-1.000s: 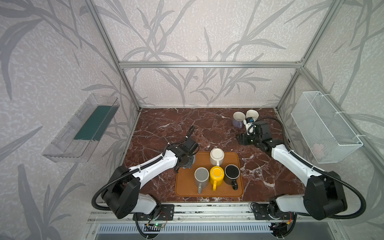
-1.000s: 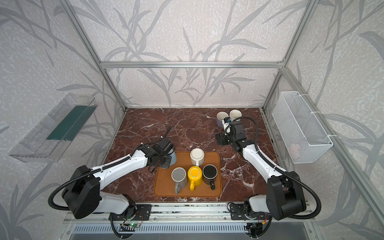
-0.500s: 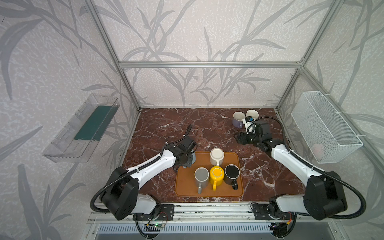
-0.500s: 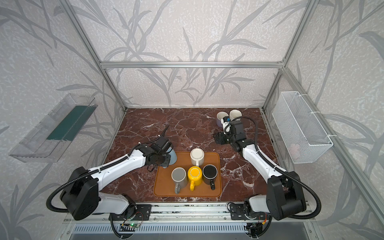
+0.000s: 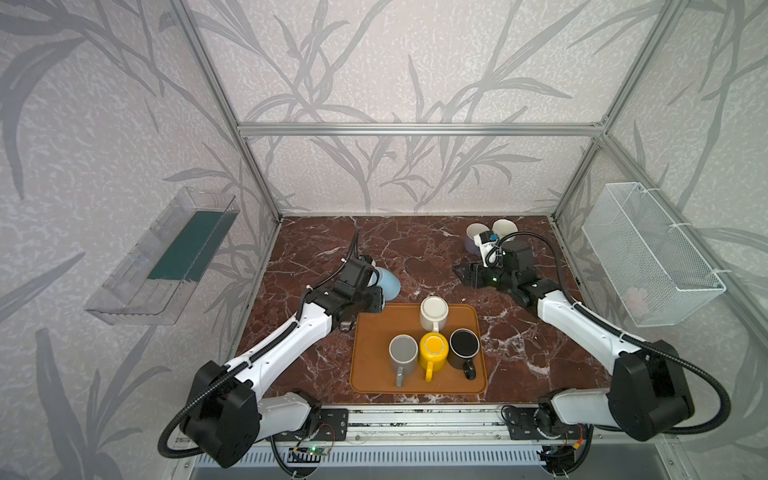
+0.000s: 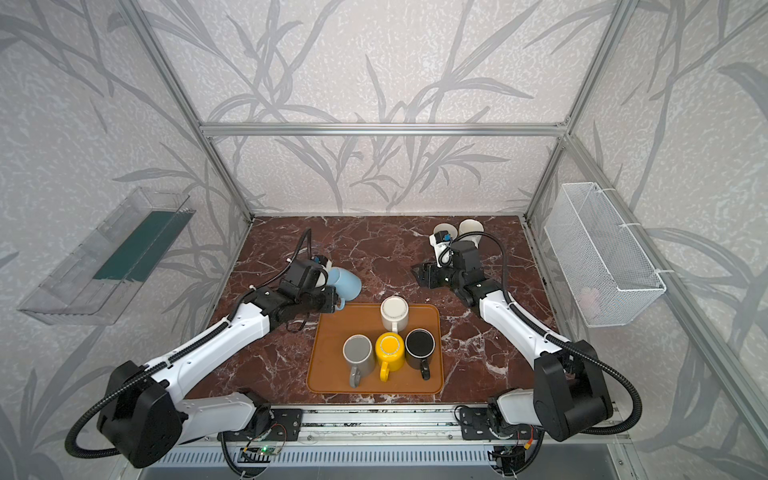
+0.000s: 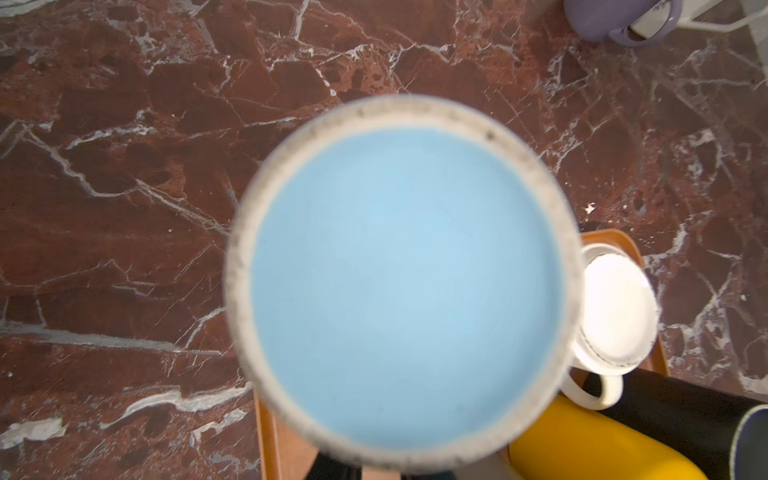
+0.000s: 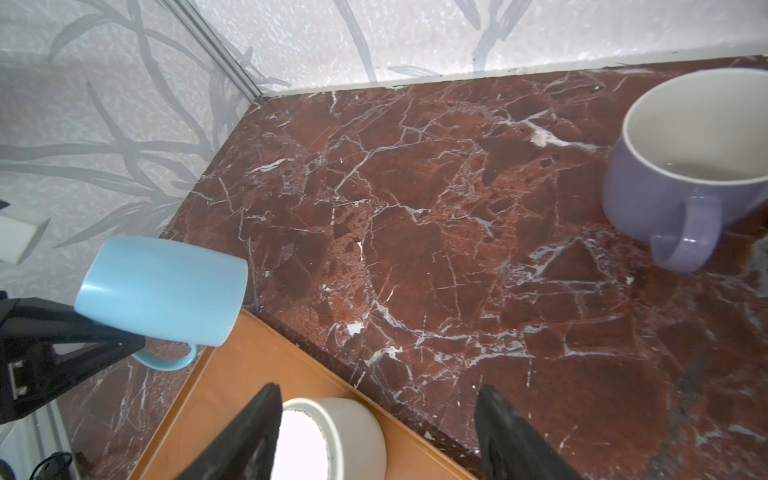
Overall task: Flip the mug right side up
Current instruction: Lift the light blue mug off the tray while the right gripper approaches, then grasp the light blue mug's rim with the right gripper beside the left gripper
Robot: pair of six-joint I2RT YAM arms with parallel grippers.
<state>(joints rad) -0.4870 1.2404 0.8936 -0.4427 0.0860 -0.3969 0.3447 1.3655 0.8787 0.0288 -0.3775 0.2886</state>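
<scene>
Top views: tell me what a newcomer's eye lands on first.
First, the light blue mug, held tipped on its side by the shut left hand at the far left corner of the orange tray. Next, the four mugs clustered on that tray, with the white mug upside down.

I see the light blue mug (image 5: pixel 386 282) held clear of the counter (image 5: pixel 419 253), tipped onto its side, handle underneath, left of the counter's middle.
</scene>
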